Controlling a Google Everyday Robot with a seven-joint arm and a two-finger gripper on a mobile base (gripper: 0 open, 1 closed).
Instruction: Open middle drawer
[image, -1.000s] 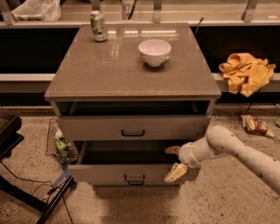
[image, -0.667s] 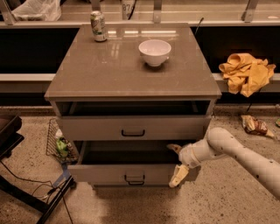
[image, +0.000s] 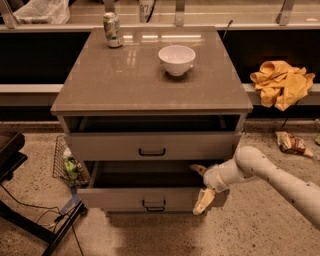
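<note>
- Grey-beige middle drawer (image: 125, 198) is pulled well out, its inside in shadow; top drawer (image: 115, 146) juts out slightly.
- Gripper (image: 201, 185) sits at the middle drawer's right front corner, fingers apart, one behind the panel and one before it.
- White bowl (image: 176, 59) and can (image: 112, 30) stand on the cabinet top (image: 125, 85).
- Wire basket (image: 62, 162) on the floor, left of the drawers, holds green things.

The only signs I can read are the digits "87", on a white object (image: 145, 9) behind the cabinet (image: 125, 80), at the top edge; I am not fully sure of them. The can (image: 112, 30) on the cabinet has a label, and the wrapper (image: 292, 144) on the floor has print, but I cannot read either. The gripper (image: 201, 185) is at the right end of the middle drawer (image: 120, 198), with its fingers spread apart.
</note>
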